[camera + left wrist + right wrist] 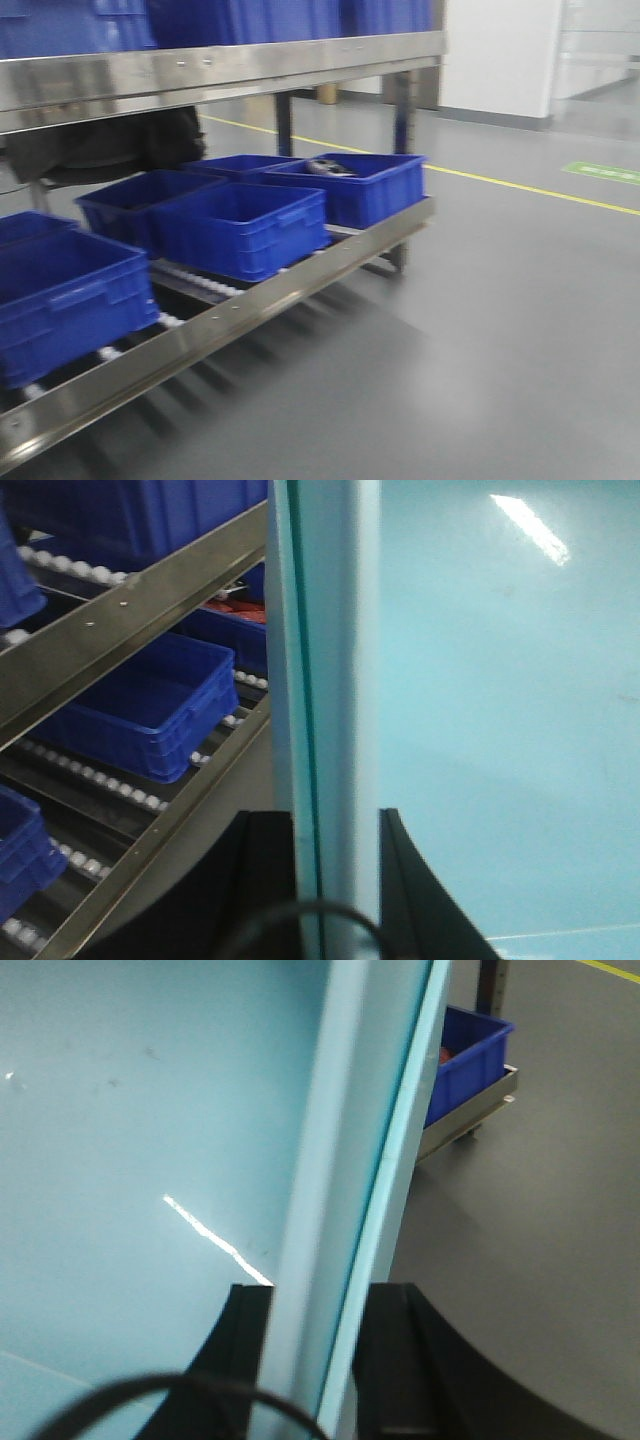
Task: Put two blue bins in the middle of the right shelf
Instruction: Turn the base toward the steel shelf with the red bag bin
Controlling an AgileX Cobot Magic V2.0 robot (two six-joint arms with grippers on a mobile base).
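Note:
A pale sky-blue bin fills both wrist views; it does not show in the front view. My left gripper (328, 815) is shut on the bin's upright wall, with the bin's smooth inside (480, 680) to the right. My right gripper (320, 1288) is shut on the opposite wall, with the inside (150, 1110) to the left. A thin dark seam runs along each gripped wall; I cannot tell whether two bins are nested. A stainless rack with a broad shiny riveted rail (220, 70) stands ahead to the left; I cannot tell which tier is the middle one.
Dark royal-blue bins (240, 228) stand on the lower roller tier behind its slanted rail (260, 295), and more stand on the tier above. The rack's rails (130, 600) are left of the held bin. Grey floor (500, 330) with a yellow line lies to the right.

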